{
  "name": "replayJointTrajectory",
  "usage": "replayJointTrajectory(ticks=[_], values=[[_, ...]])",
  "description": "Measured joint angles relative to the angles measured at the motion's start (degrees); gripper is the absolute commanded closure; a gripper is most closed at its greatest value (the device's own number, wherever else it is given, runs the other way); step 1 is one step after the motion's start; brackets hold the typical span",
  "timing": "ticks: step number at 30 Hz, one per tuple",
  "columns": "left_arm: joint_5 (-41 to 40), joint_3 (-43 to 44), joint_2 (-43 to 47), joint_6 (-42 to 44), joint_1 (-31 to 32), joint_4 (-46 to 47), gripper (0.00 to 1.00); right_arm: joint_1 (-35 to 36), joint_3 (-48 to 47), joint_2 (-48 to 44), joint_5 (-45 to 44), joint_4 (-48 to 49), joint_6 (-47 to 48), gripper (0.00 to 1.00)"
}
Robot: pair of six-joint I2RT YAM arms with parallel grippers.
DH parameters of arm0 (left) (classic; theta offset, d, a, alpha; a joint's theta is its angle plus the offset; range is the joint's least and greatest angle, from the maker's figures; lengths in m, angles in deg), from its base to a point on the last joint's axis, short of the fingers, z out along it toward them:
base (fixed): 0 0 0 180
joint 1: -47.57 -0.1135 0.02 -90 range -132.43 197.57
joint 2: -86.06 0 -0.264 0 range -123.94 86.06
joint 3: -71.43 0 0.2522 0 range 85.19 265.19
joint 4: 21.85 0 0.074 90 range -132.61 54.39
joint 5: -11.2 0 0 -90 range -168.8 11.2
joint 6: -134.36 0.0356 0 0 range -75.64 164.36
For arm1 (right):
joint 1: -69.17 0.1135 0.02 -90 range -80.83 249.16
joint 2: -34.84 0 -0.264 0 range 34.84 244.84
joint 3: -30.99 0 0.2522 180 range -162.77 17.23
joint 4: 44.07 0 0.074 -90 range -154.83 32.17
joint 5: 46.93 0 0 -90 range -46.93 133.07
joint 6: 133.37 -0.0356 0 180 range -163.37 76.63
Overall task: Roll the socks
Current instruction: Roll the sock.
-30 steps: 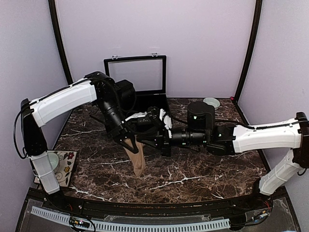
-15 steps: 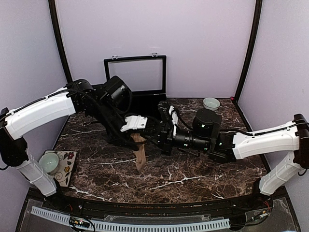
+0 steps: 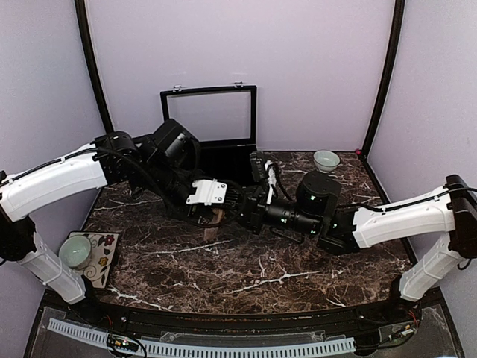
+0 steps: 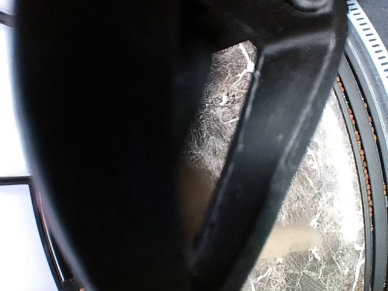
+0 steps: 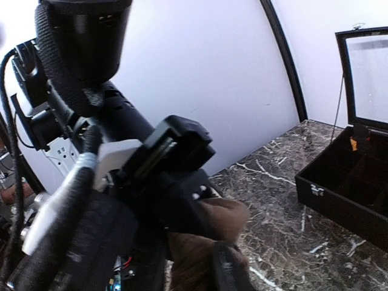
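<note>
**Both grippers meet at the tan sock**

The left gripper (image 3: 212, 215) is clamped on the tan sock (image 3: 212, 230), which is bunched at mid-table. The right gripper (image 3: 240, 212) sits just beside it, and I cannot tell how far its jaws are spread. The right wrist view shows the crumpled fabric close up. A second ago the sock hung longer.

The tabletop (image 3: 298, 261) looks like polished dark brown marble, glossy and veined in white. The tan sock (image 3: 212, 228) is soft, matt knitted cloth. The left arm (image 3: 59, 179) and right arm (image 3: 402, 216) wear smooth white plastic shells with matt black joints. The left fingers (image 4: 285, 151) are black plastic with a dull sheen. The far box (image 3: 227, 160) is matt black, its raised lid (image 3: 210, 115) a smooth pale pane. The far-right bowl (image 3: 326, 159) and near-left bowl (image 3: 74, 250) look glazed
</note>
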Motion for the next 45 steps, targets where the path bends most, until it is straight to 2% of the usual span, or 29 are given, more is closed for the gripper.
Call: replayJointTrajectory(ticks=[2, 4, 10, 17, 21, 25, 30, 36, 45], values=[[-0.22, -0.87, 0.81, -0.04, 0.0, 0.44, 1.0, -0.35, 0.15, -0.02, -2.49, -0.96, 0.0, 0.25], [-0.79, -1.84, 1.62, -0.17, 0.13, 1.03, 1.0, -0.48, 0.98, -0.42, -6.56, -1.95, 0.48, 0.23], [-2.73, -1.88, -0.7, -4.66, -2.16, 1.75, 1.0, 2.6, 4.98, -4.07, -17.55, -3.89, 4.17, 0.31], [-0.72, 2.82, -6.73, -8.52, -4.85, -1.2, 1.0, 6.19, 5.29, -3.63, -18.99, -2.78, 7.1, 0.3], [2.93, 3.89, -6.73, -8.61, -4.83, -3.39, 1.0, 6.23, 4.55, -2.12, -20.22, -4.76, 7.98, 0.36], [10.29, 4.28, -6.43, -7.02, -4.85, -7.02, 1.0, 5.7, 4.92, -2.19, -21.81, -6.14, 8.46, 0.39], [20.13, 6.75, -6.38, -4.26, -4.87, -13.66, 1.0, 4.72, 6.01, -3.65, -20.57, -6.71, 10.03, 0.38], [29.7, 12.41, -8.09, -1.68, -4.9, -21.92, 1.0, 4.74, 5.95, -6.54, -13.94, -7.37, 14.75, 0.31], [35.52, 14.1, -12.2, 0.85, -4.9, -28.33, 1.0, 4.72, 3.15, -11.56, -1.64, -15.28, 22.91, 0.26]])
